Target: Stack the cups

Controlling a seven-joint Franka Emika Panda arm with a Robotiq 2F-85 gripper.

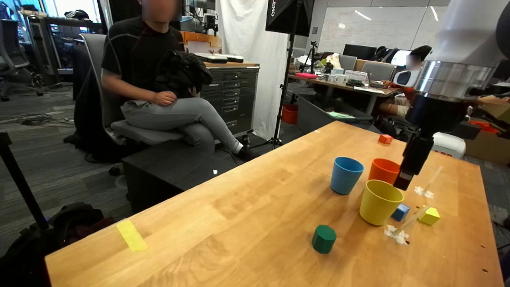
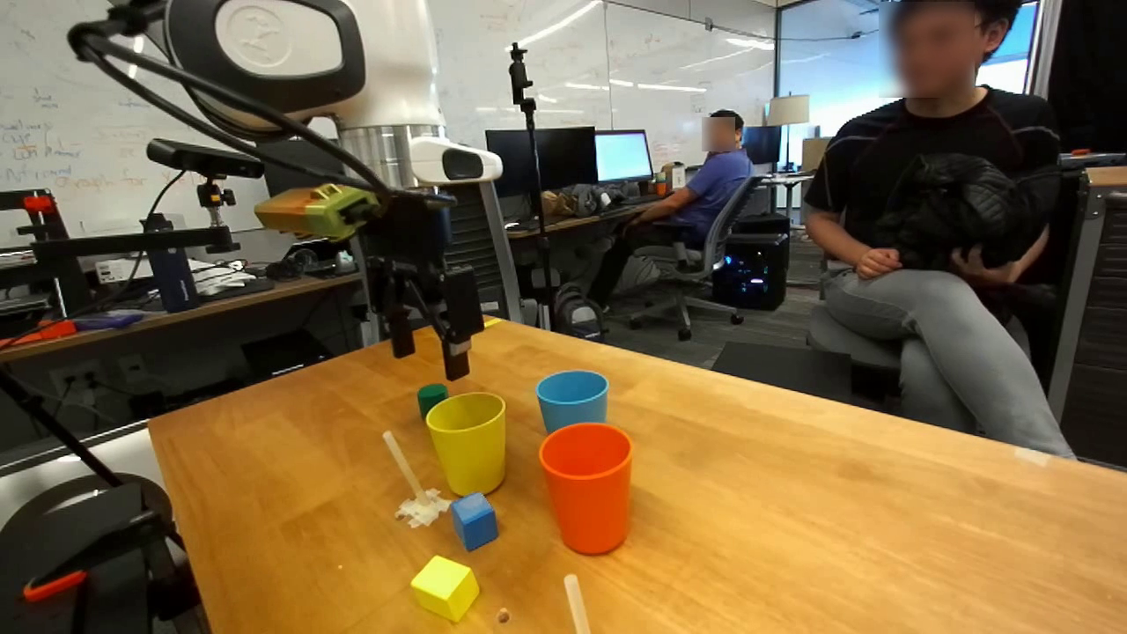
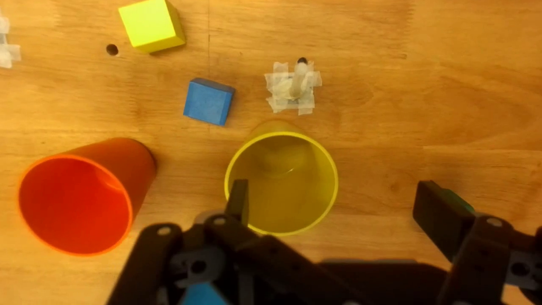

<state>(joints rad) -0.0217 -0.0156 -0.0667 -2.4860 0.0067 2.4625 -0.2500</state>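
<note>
Three cups stand upright and apart, near one another on the wooden table (image 1: 279, 199): the blue cup (image 1: 346, 177), the yellow cup (image 1: 378, 209) and the orange-red cup (image 2: 588, 497). My gripper (image 2: 430, 359) hangs near the yellow cup with its fingers (image 3: 442, 216) spread wide, holding nothing. In the wrist view one finger crosses the lower left of the yellow cup's rim — over the mouth or outside it, I cannot tell — and the other covers nearly all of the green block (image 1: 324, 239). Of the blue cup that view gives me just a patch, low between parts of my gripper and cut by the bottom edge. In an exterior view the orange-red cup covers the foot of the blue cup, and a pale rod (image 2: 578, 603) runs out at the bottom edge; in an exterior view, also, the blue cube (image 1: 401, 212) sits partly behind the yellow cup. Looking down, I see the yellow cup's inside through to its floor, where a thin glint shows; into the orange-red cup I look aslant, and its floor is hard to make out. The blue cup shows me its mouth and upper inner wall in both exterior views; what lies deeper, I cannot tell. All three are plain and smooth, wider at the mouth than at the foot, the yellow a mustard shade, the blue a clear sky tone, the orange-red the most vivid.
</note>
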